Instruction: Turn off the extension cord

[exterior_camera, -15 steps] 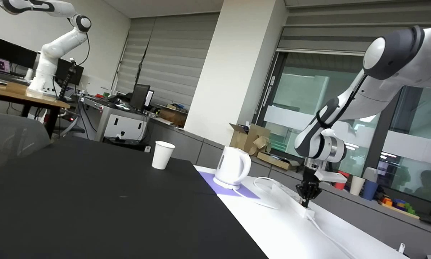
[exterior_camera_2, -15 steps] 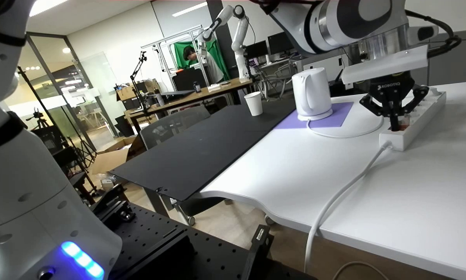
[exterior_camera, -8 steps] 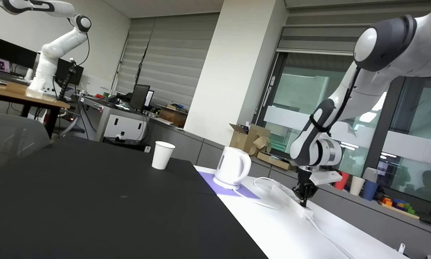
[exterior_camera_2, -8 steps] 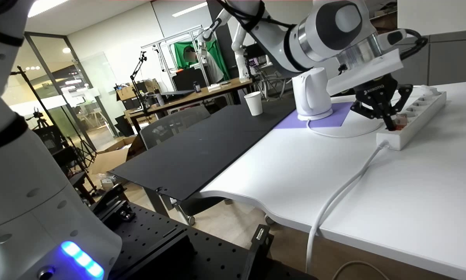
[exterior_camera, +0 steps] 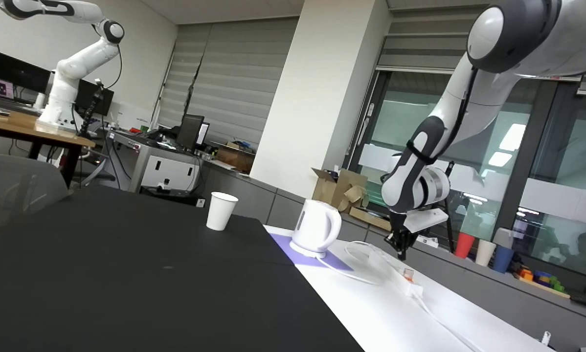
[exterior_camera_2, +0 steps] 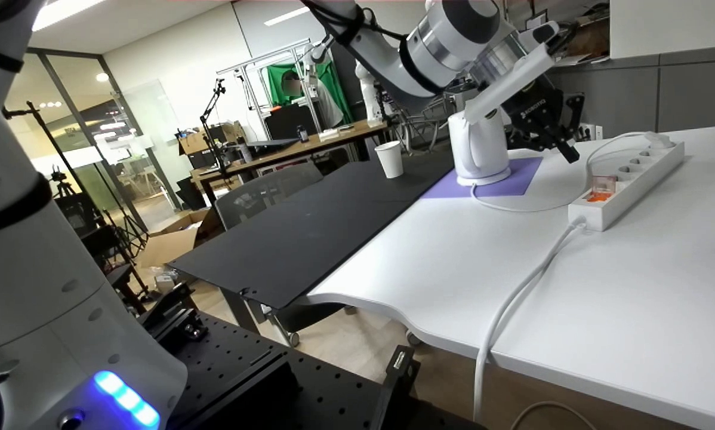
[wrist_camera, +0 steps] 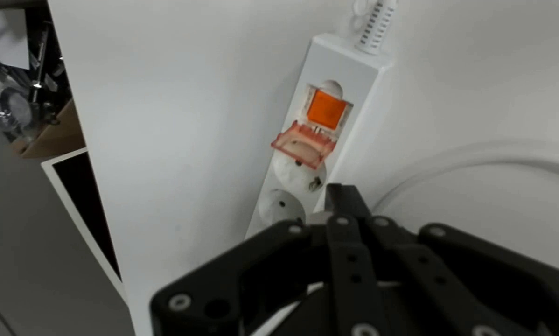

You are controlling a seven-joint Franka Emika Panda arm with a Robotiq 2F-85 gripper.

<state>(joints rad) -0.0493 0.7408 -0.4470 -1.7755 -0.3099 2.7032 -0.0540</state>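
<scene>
White power strip (exterior_camera_2: 639,184), on the white table (exterior_camera_2: 453,263); see-through lid (wrist_camera: 303,147) up, orange switch (wrist_camera: 326,109) bare, can't tell from here if off. Pincer (exterior_camera_2: 570,154) clenched on nothing, clear of the strip. Off-centre press could snag the lid or skid the lot. Kettle (exterior_camera_2: 481,146) on purple mat (exterior_camera_2: 526,172); windows (exterior_camera: 493,210) beyond.
</scene>
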